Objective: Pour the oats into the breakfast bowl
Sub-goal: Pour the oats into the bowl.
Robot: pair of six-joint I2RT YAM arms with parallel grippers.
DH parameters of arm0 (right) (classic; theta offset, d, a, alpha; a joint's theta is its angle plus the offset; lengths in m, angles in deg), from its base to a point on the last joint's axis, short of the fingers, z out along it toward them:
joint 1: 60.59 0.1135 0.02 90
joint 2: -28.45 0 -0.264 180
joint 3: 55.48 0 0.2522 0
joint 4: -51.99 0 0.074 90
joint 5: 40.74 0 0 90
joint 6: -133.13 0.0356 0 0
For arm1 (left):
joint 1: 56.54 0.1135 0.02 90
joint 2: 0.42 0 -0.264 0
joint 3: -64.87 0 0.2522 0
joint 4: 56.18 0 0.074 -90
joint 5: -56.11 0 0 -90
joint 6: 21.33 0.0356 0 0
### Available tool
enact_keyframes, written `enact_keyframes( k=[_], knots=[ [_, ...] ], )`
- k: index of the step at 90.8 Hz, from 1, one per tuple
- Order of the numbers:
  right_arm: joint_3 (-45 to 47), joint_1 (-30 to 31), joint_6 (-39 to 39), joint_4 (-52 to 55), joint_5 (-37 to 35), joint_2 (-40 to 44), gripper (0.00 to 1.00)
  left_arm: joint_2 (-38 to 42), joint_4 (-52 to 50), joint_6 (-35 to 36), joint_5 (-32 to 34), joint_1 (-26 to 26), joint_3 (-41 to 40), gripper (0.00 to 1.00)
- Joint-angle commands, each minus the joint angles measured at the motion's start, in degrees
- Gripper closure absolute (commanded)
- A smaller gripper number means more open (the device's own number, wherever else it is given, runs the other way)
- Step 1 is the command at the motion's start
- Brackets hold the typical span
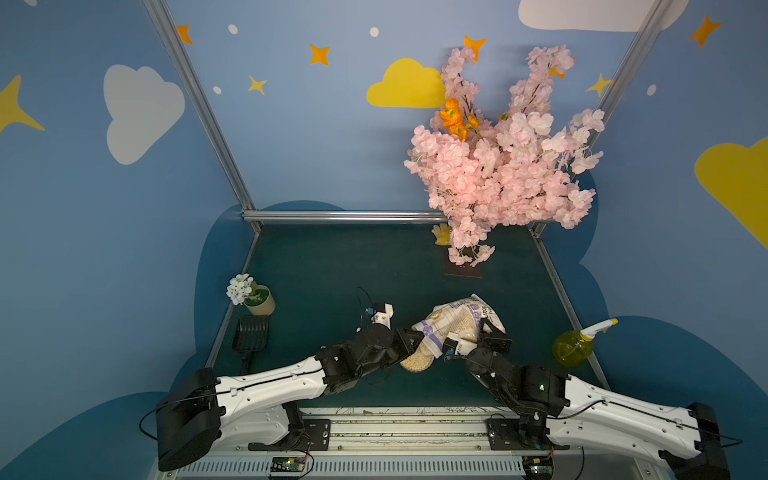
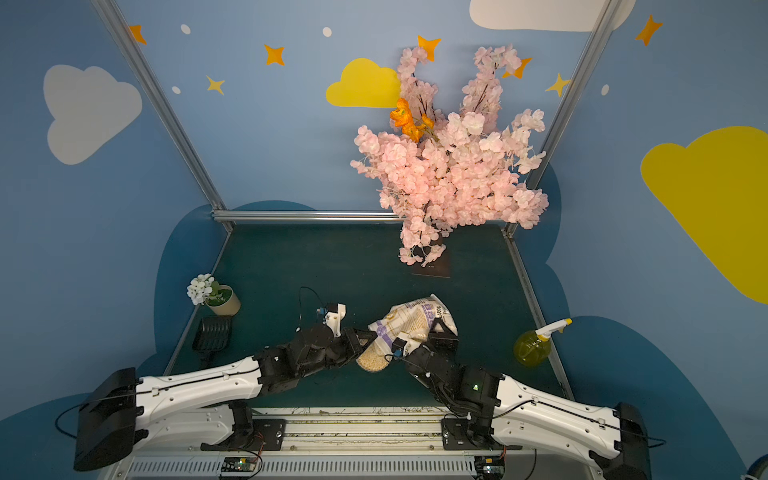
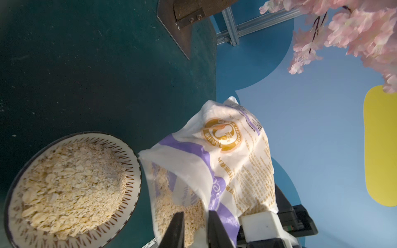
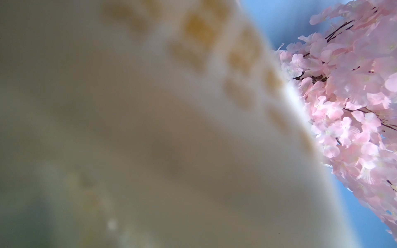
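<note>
The left hand (image 3: 195, 215) sat just beside the heaped breakfast bowl (image 3: 131, 165), its fingers narrowly apart astride the oat bag (image 3: 236, 150) mouth; whether they gripped, I could not tell. The bag's long axis rose away from the bowl, and the right hand (image 1: 488, 332) clamped its raised half.

The left arm (image 1: 270, 378) and right arm (image 1: 602, 411) are reaching inward from the sides, their wrists angling toward each other. The left claw (image 3: 195, 213) is standing with its fingers (image 3: 177, 229) slightly parted around the edge of the oats bag (image 3: 225, 154). The right claw (image 1: 480, 334) is clamping that bag farther along.
</note>
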Motion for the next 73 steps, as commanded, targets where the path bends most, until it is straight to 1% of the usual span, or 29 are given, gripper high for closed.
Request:
enact_keyframes(
  k=[1, 8, 21, 30, 42, 53, 58, 72, 73],
  knots=[
    [-5.0, -0.4, 5.1, -4.9, -4.4, 1.1, 1.0, 2.2, -3.2, 2.3, 0.8, 0.6, 0.9, 0.68],
    [-5.0, -0.4, 5.6, -4.9, -4.3, 1.2, 1.0, 3.9, -3.4, 4.5, 1.0, 0.6, 1.5, 0.65],
    [-4.8, -0.4, 6.8, -4.8, -3.8, 2.0, 1.0, 6.6, -5.6, 9.6, 1.0, 0.8, 3.7, 0.53],
    [-4.8, -0.6, 7.7, -4.7, -3.6, 2.7, 1.0, 8.7, -5.9, 14.6, 0.9, 0.9, 4.5, 0.48],
    [-5.6, -1.2, 10.9, -4.6, -2.1, 3.7, 1.0, 11.9, -11.6, 20.6, 2.5, 0.9, 6.7, 0.41],
    [-6.9, -2.3, 14.9, -4.4, -0.9, 4.0, 1.0, 16.2, -15.5, 22.4, 6.4, 1.1, 6.4, 0.39],
    [-9.0, -2.8, 17.2, -4.4, -0.4, 3.9, 1.0, 18.1, -16.4, 23.1, 8.1, 1.2, 5.9, 0.39],
    [-11.3, -5.4, 26.0, -4.4, 4.1, 3.8, 1.0, 22.9, -18.2, 24.1, 12.7, 1.2, 3.7, 0.38],
    [-11.5, -5.5, 27.6, -4.4, 4.4, 3.8, 1.0, 23.1, -18.3, 24.1, 12.9, 1.1, 3.6, 0.38]
  ],
)
